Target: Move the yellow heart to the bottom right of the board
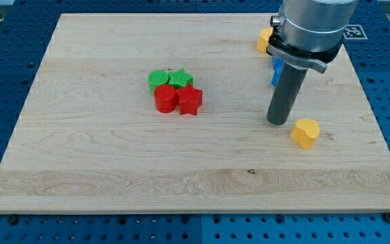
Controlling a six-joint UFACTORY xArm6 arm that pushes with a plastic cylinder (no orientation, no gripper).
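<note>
The yellow heart (305,131) lies on the wooden board (114,169) at the view's right, a little below the middle. My tip (277,121) rests on the board just left of and slightly above the heart, a small gap apart from it. The rod rises from there to the arm at the view's top right.
A cluster of two green blocks (169,78), a red round block (165,99) and a red star (189,100) sits left of centre. A yellow block (264,40) and a blue block (275,71) are partly hidden behind the arm at the top right.
</note>
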